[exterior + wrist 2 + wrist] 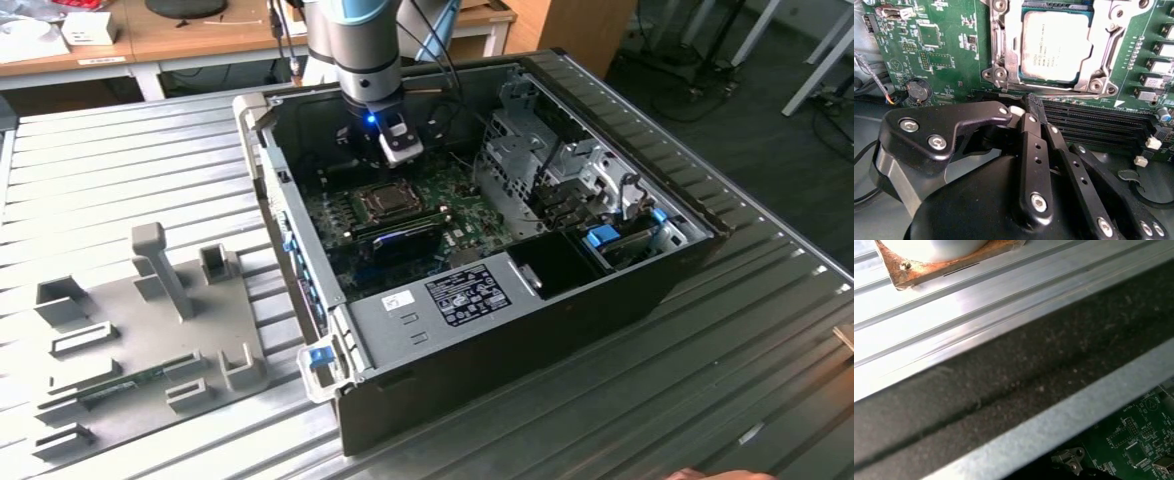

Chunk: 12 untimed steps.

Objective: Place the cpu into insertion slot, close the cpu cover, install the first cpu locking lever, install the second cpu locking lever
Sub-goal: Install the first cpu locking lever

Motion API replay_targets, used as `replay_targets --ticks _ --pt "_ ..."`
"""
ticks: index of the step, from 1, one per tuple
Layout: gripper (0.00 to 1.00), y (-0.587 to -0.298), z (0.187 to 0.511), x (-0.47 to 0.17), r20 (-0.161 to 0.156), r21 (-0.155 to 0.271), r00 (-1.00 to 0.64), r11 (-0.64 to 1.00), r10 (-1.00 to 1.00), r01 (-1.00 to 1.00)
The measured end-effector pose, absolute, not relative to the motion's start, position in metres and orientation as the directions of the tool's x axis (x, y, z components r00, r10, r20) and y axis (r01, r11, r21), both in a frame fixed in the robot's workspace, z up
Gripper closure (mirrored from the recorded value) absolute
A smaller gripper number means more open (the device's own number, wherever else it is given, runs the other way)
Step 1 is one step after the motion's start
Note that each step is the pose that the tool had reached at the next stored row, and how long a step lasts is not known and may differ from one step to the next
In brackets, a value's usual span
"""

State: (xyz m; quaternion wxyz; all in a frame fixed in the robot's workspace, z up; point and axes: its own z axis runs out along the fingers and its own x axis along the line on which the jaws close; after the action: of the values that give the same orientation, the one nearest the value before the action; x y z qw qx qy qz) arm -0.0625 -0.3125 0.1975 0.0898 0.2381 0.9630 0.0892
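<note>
Two dark fingers (1036, 112) of the gripper (1035, 106) are pressed together with nothing between them, so it is closed and empty, perhaps to act as one narrow tip for pushing. The tip hangs just beside the near edge of the insertion slot (1004, 70), close to the long black memory slots (1094, 125). The cpu (1056, 47) already lies flat in the slot, and the cpu cover (1104, 30) frames it, down over its edges so it cannot shift. In the exterior view the arm (363, 60) reaches down into the open computer case (627, 300), above the green circuit board (400, 215).
</note>
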Motion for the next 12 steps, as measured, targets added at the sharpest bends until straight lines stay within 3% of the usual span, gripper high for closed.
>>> replay_targets --ticks 12 --pt "0.89 -0.3100 0.1973 -0.0643 -0.139 0.218 -0.869 0.871 0.475 0.441"
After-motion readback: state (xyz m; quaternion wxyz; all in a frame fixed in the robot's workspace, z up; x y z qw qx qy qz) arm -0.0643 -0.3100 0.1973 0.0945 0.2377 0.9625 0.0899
